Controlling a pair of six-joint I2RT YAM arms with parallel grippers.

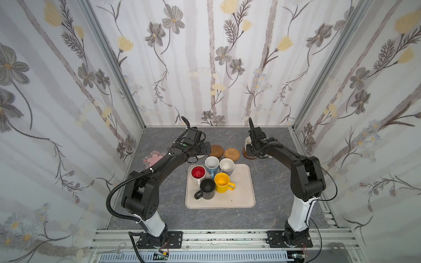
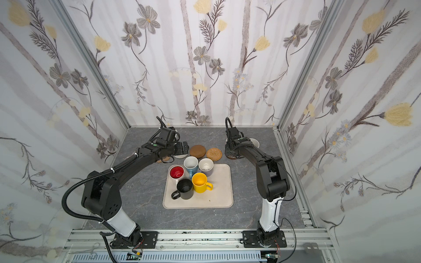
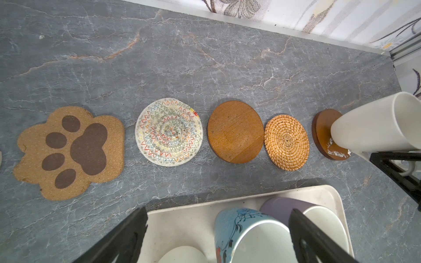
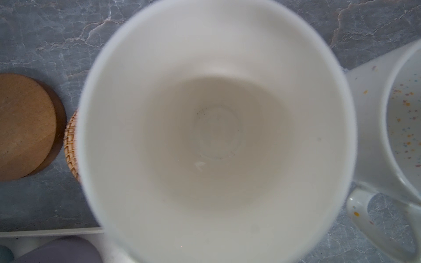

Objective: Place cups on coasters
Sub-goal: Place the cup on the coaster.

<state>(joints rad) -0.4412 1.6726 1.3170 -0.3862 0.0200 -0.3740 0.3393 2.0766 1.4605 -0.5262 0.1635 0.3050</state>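
Three wall panels (image 1: pixel 227 68) in pale striped wallpaper with grey and yellow flowers close off the left, back and right of both top views. Slim metal posts (image 1: pixel 112 61) stand in the two back corners. The table (image 1: pixel 268 186), lower middle, is dark grey stone-look with pale veins. A ribbed metal rail (image 1: pixel 216 239) runs along the bottom edge. The light is soft and even.
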